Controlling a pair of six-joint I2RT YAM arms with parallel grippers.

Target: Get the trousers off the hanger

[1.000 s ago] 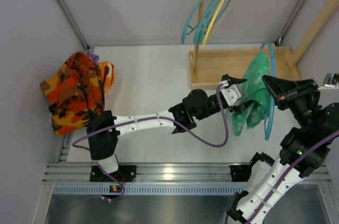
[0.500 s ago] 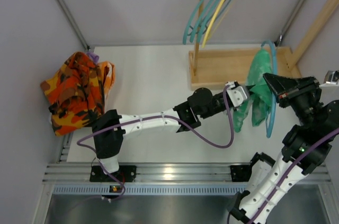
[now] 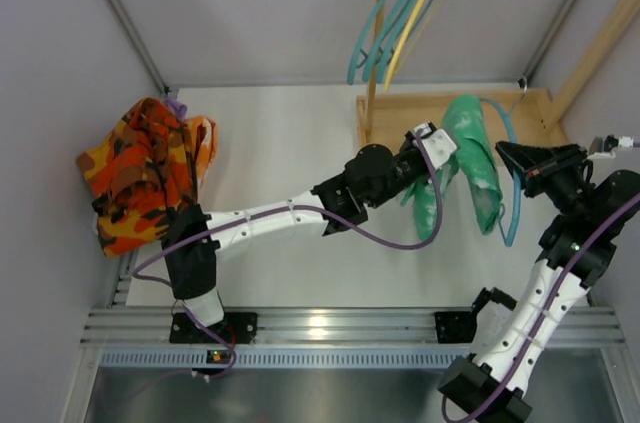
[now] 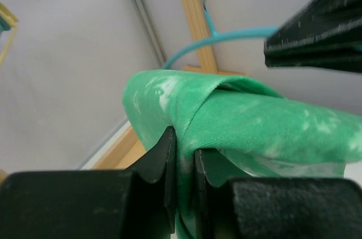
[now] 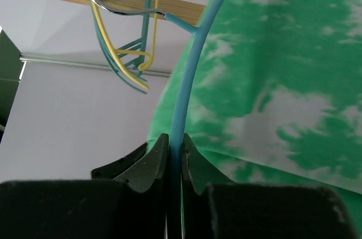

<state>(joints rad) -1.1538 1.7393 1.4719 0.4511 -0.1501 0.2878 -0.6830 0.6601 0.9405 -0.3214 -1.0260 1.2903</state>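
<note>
The green trousers mottled with white (image 3: 470, 155) hang over a light-blue hanger (image 3: 516, 198) in front of the wooden rack. My left gripper (image 3: 440, 143) is shut on a fold of this green cloth (image 4: 254, 120), which is pinched between the jaws (image 4: 185, 151). From the right, my right gripper (image 3: 508, 155) is shut on the hanger's thin blue rod (image 5: 186, 81), with the jaws (image 5: 174, 151) tight around it and the green cloth (image 5: 283, 81) just behind. The orange patterned trousers (image 3: 140, 173) lie heaped at the far left, and a bit of the purple pair (image 3: 177, 105) shows behind them.
A wooden rack (image 3: 400, 128) stands at the back right, its post carrying teal and yellow bare hangers (image 3: 400, 13). Grey walls close in on the left and right. A metal rail runs along the near table edge (image 3: 320, 325).
My left gripper closed on the green trousers and drew them back and to the left along the hanger. The right gripper kept its hold and shifted slightly.
</note>
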